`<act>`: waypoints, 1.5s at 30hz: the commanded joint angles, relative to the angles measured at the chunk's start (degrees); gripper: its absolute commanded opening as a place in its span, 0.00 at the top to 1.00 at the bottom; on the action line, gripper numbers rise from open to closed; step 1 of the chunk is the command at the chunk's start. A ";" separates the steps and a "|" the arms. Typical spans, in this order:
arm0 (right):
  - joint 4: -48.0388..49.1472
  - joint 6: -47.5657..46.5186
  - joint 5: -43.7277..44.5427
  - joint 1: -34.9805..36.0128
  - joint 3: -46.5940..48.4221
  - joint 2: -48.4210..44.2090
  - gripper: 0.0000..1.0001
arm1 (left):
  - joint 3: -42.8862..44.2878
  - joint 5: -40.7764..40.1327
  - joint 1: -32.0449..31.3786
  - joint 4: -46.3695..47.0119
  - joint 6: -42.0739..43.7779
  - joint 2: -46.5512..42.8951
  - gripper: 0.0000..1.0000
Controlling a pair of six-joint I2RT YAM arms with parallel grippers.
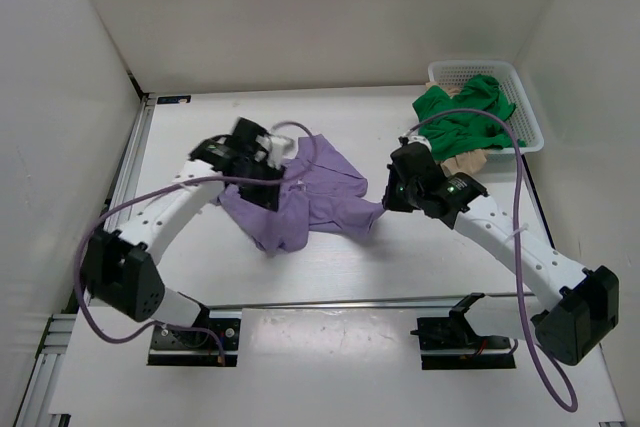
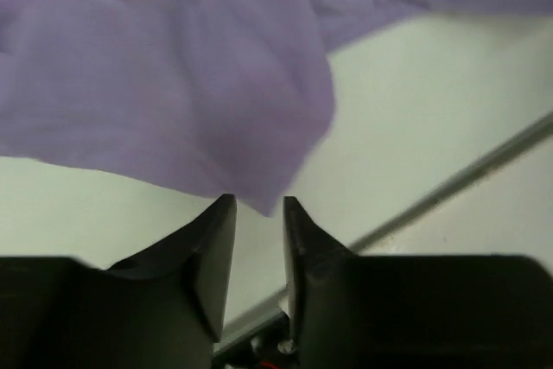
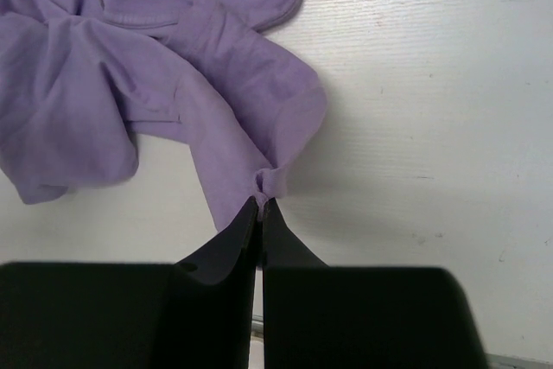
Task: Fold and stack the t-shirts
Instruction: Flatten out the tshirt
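Note:
A crumpled lavender t-shirt lies in the middle of the table. My right gripper is shut on a bunched bit of its right edge; the right wrist view shows the gripper pinching the lavender t-shirt well above the table. At the shirt's left side my left gripper is open. In the left wrist view a corner of the lavender t-shirt hangs just past the parted tips of that gripper, with nothing between them. A green t-shirt lies over a beige t-shirt at the basket.
The white mesh basket stands at the back right corner with the green shirt spilling over its near edge. White walls close in the table at the back and both sides. A metal rail runs along the front, ahead of the arm bases.

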 commanded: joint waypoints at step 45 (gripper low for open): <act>-1.02 1.19 4.39 -1.52 0.21 -2.90 1.00 | -7.22 10.11 16.81 8.47 0.21 18.06 0.90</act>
